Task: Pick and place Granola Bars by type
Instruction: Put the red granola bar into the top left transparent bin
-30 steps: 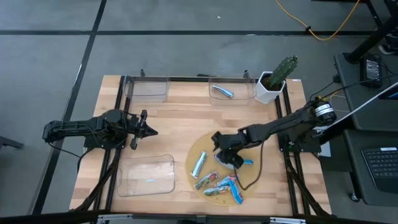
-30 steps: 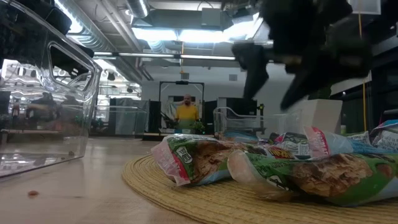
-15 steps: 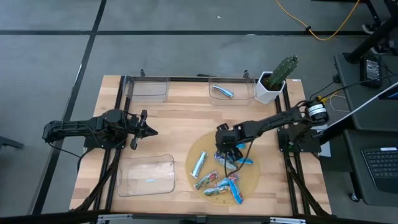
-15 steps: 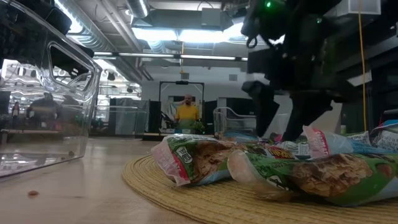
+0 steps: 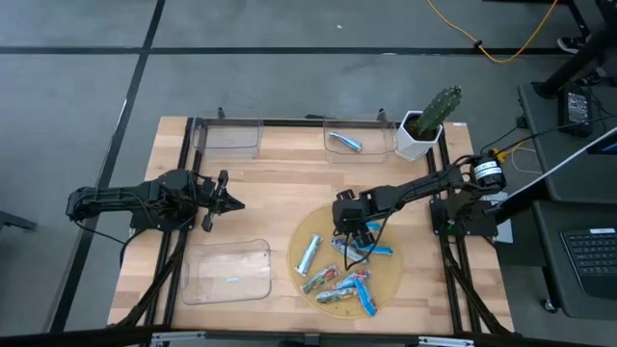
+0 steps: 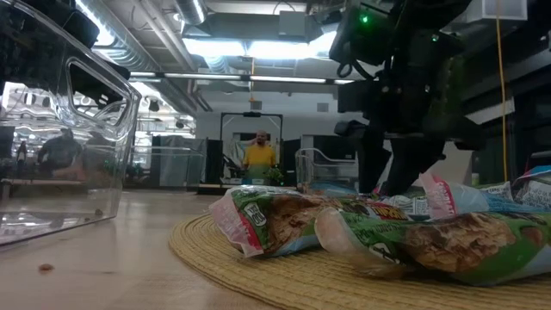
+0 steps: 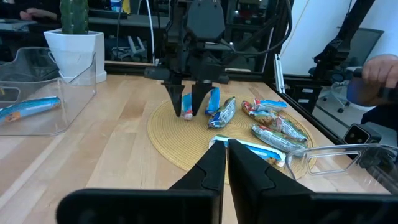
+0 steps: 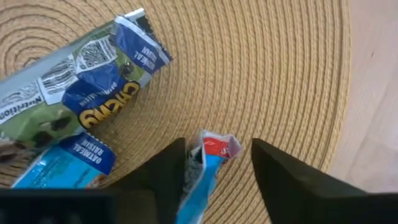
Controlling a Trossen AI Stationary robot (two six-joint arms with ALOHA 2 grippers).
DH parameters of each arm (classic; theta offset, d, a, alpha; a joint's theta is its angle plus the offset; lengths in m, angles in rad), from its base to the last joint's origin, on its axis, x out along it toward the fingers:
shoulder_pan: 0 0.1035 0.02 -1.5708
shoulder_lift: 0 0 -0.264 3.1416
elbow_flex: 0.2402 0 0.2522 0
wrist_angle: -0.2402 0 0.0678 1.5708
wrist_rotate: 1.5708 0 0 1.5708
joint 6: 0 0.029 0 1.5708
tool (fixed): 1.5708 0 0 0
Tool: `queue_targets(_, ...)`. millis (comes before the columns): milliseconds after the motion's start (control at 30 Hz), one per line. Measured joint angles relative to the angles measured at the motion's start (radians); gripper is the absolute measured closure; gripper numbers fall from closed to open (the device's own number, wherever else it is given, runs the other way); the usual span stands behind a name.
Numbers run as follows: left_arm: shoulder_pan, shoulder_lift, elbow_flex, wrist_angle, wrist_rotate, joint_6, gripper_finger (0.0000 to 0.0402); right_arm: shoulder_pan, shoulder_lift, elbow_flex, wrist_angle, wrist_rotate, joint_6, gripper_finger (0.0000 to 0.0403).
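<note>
Right gripper (image 8: 214,163) down on mat (image 5: 390,275), jaws half-closed astride blue bar (image 8: 200,168), bench five o'clock: grasp step. Next: clench, lift. Left gripper (image 5: 234,204) clenched, empty.

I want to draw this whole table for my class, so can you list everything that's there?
Table: one, light wood, under everything.
Clear trays: three, see-through; two at the far edge, one at the near left.
Cactus: one, green, in a white pot at the far right corner.
Round mat: one, yellow woven, near right.
Granola bars: several on the mat, silver, blue and green; too bunched to count exactly.
Blue bar: one, in the far middle tray.
People: at least two, one in a yellow top far back in the room, one with just a hand and arm showing.
Left gripper: black, shut, over the table's left side.
Right gripper: black, open, down on the mat, straddling a blue bar with a red end.
</note>
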Motion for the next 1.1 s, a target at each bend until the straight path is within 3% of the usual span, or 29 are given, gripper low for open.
queue_targets(367, 0.000, 0.000, 0.000, 0.000, 0.000, 0.000, 0.0393, 0.000, 0.000, 0.000, -0.001, 0.000, -0.004, 0.0390)
queue_targets(1100, 0.000, 0.000, 0.000, 0.000, 0.000, 0.000, 0.0389, 0.001, -0.001, 0.044, -0.037, 0.000, -0.009, 0.0397)
